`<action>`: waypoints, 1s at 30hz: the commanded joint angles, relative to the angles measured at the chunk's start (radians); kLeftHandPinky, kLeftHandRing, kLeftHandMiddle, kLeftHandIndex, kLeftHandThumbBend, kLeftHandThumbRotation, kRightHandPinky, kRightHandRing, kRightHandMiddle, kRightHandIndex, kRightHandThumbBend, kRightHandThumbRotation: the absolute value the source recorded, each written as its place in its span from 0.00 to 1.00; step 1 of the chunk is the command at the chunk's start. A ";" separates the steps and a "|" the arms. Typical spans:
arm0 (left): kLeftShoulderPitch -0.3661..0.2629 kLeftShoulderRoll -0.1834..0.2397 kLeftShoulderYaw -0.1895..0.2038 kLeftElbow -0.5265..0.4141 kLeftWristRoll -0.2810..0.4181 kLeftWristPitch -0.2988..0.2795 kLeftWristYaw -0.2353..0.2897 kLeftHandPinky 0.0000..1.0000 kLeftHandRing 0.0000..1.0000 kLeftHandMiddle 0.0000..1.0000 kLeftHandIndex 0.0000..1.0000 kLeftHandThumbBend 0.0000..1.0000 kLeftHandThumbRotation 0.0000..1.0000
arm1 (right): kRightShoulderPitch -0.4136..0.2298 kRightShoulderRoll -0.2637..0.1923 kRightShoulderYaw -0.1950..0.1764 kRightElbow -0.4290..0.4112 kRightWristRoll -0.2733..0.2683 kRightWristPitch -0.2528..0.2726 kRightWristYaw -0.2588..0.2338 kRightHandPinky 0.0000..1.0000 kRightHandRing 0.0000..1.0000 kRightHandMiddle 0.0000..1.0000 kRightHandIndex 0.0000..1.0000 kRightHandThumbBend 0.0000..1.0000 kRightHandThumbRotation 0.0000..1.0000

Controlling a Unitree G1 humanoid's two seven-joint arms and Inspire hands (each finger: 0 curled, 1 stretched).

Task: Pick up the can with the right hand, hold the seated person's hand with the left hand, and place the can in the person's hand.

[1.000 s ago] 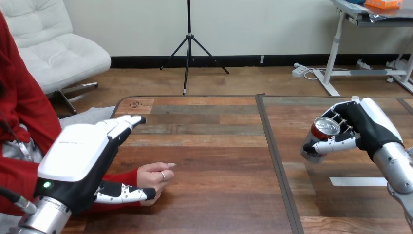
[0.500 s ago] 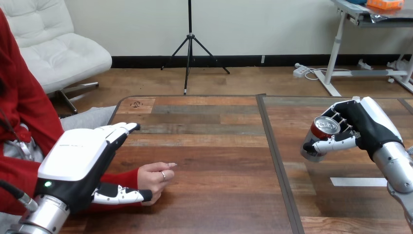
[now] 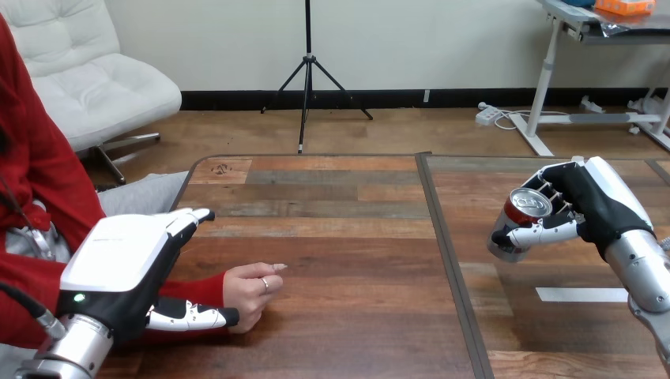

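- At the left, you have the left hand [image 3: 118, 257] open, fingers straight, over the person's red sleeve [image 3: 197, 286]. Its thumb lies along the sleeve's near side, and you cannot tell whether it touches.
- Just right of it, the person's hand [image 3: 249, 288] rests loosely curled on the counter [image 3: 355, 237].
- Well apart at the right, your right hand [image 3: 589, 205] has its fingers and thumb wrapped round the can [image 3: 528, 205]. The can is tilted, its top up, near a white tape strip [image 3: 581, 294].

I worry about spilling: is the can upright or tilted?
Tilted: the can leans, its top right of its base, gripped by the right hand.
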 commanded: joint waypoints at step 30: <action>-0.157 0.039 -0.125 0.138 0.016 0.118 -0.021 0.77 0.82 0.84 0.83 1.00 0.48 | -0.051 -0.017 -0.026 -0.054 0.018 -0.023 -0.014 0.35 0.39 0.43 0.45 0.85 0.00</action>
